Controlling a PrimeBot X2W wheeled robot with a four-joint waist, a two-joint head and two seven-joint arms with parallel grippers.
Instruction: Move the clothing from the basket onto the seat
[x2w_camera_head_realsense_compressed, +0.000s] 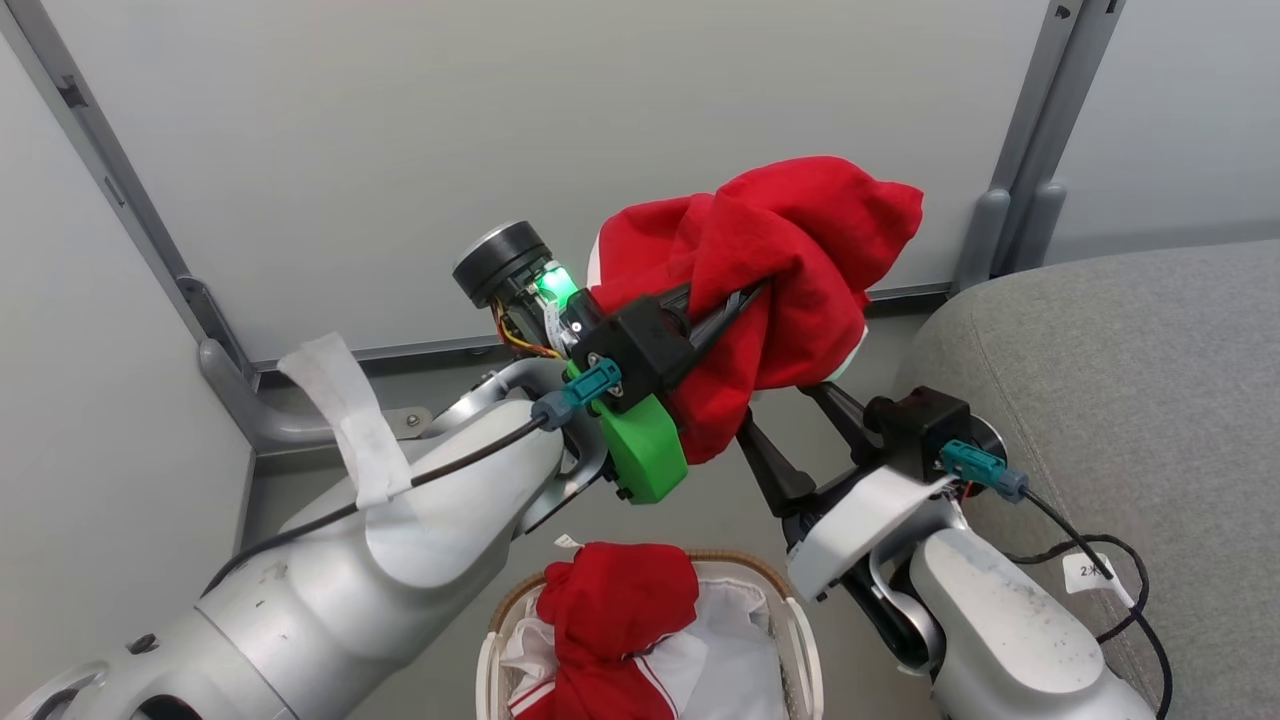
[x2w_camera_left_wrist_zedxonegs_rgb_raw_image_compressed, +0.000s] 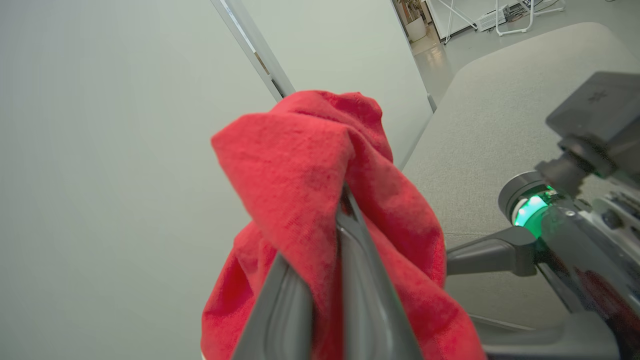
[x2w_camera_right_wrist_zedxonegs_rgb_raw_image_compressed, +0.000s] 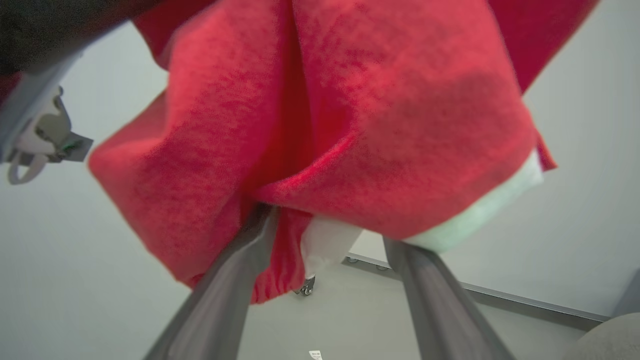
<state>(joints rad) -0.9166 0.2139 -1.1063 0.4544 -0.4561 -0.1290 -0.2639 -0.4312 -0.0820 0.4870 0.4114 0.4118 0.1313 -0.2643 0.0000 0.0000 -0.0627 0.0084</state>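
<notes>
Red garment (x2w_camera_head_realsense_compressed: 800, 250), soft and light by our judgement, hung beside the seat (x2w_camera_head_realsense_compressed: 1120, 400) from our left hand (x2w_camera_head_realsense_compressed: 745, 297), pinched shut on a bunched fold; our right hand (x2w_camera_head_realsense_compressed: 778, 408) gaped open beneath. Another garment (x2w_camera_head_realsense_compressed: 615, 610) lay in the basket (x2w_camera_head_realsense_compressed: 797, 625).

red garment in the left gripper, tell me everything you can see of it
The garment is soft, bright red fabric with a white band along one edge. It is bunched up and draped over the left gripper, whose shut jaws pinch a fold. It hangs in the air beside the seat, not on it. The right gripper, jaws open, reaches up to its underside.
</notes>
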